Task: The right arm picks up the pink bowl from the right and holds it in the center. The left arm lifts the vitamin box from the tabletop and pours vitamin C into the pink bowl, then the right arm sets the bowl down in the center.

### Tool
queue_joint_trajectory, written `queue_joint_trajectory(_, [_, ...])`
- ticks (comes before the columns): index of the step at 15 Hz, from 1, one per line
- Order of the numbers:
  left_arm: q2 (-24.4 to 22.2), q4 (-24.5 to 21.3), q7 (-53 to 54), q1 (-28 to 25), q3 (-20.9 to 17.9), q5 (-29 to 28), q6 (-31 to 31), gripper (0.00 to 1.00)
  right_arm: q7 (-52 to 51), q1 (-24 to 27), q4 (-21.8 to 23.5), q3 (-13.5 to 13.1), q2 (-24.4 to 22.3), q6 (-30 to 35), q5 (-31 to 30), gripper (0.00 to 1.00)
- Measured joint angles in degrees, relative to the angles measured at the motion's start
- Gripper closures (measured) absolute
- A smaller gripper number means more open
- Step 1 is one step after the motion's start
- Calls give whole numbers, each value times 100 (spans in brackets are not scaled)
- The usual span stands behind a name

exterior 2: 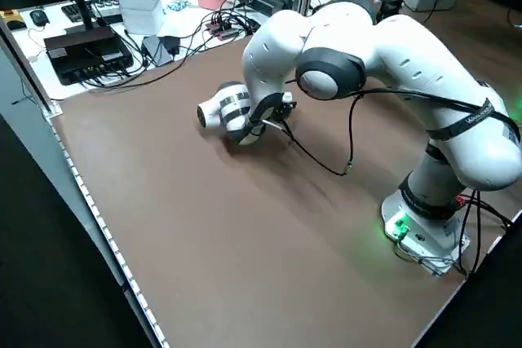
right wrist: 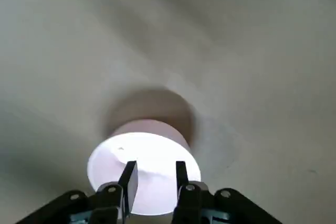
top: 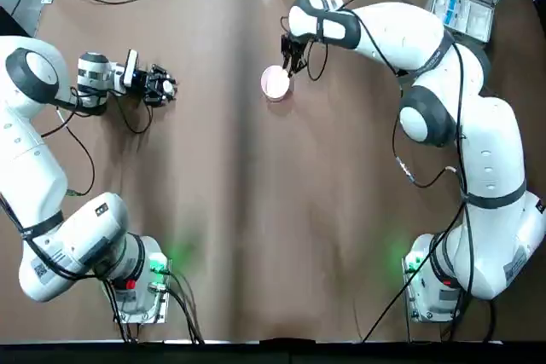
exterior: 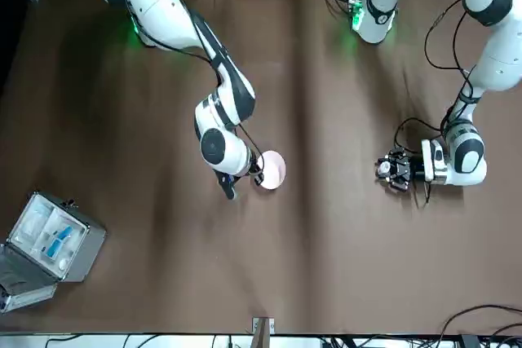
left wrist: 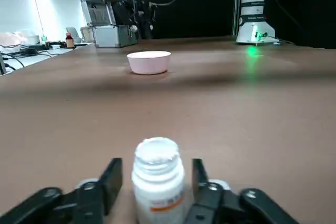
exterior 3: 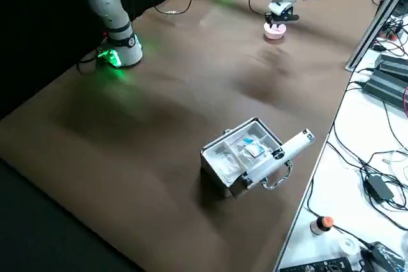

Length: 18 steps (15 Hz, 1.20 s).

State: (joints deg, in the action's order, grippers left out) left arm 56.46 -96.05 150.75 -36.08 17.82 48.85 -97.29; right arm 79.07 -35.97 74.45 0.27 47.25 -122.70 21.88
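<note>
The pink bowl (top: 275, 83) (exterior: 273, 169) rests on the brown tabletop (top: 256, 210) near the middle, toward the far side. My right gripper (top: 290, 61) (right wrist: 155, 174) hangs just over the bowl's edge. Its fingers (right wrist: 129, 178) stand slightly apart over the whitish inside (right wrist: 152, 150), pinching nothing that I can see. At the left, my left gripper (top: 166, 87) (left wrist: 156, 174) lies low along the table, open. The vitamin box (left wrist: 157, 174), a small white bottle with an orange-marked label, stands upright between its fingers with a thin gap on each side.
A grey hinged case (top: 467, 2) (exterior 3: 245, 157) lies open at the far right corner of the table. Cables and electronics (exterior 2: 98, 38) crowd the bench beyond the far edge. Both arm bases (top: 136, 283) stand at the near edge.
</note>
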Motion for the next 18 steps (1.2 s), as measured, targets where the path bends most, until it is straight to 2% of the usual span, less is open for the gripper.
queue_joint_trajectory(2, [-1, 125, -178, 60, 0, 0, -4, 25, -1, 87, -75, -1, -101, 6, -215, 63])
queue_joint_trajectory(4, [-8, 225, -279, 69, 0, -1, -4, 23, -21, 174, -127, -4, -238, 13, -381, 63])
queue_joint_trajectory(6, [-42, 284, -313, 67, 0, -19, -4, 8, -205, 296, -172, -5, -473, 242, -623, 63])
queue_joint_trajectory(7, [-88, 302, -367, 67, 0, -48, -4, 4, -374, 357, -190, -4, -622, 499, -760, 63])
queue_joint_trajectory(10, [-509, 398, -671, 65, 53, -328, 1, 0, -1319, 759, -206, -26, -1285, 1231, -945, 62])
queue_joint_trajectory(11, [-656, 411, -713, 67, 63, -387, 2, 0, -1647, 918, -206, -30, -1433, 1380, -947, 60])
queue_joint_trajectory(12, [-806, 433, -727, 72, 72, -469, 2, 0, -1998, 1083, -206, -32, -1570, 1569, -951, 54])
queue_joint_trajectory(18, [-1856, 643, -860, 470, 75, -1030, 11, 0, -3771, 1899, -204, -39, -2252, 2699, -1361, 51])
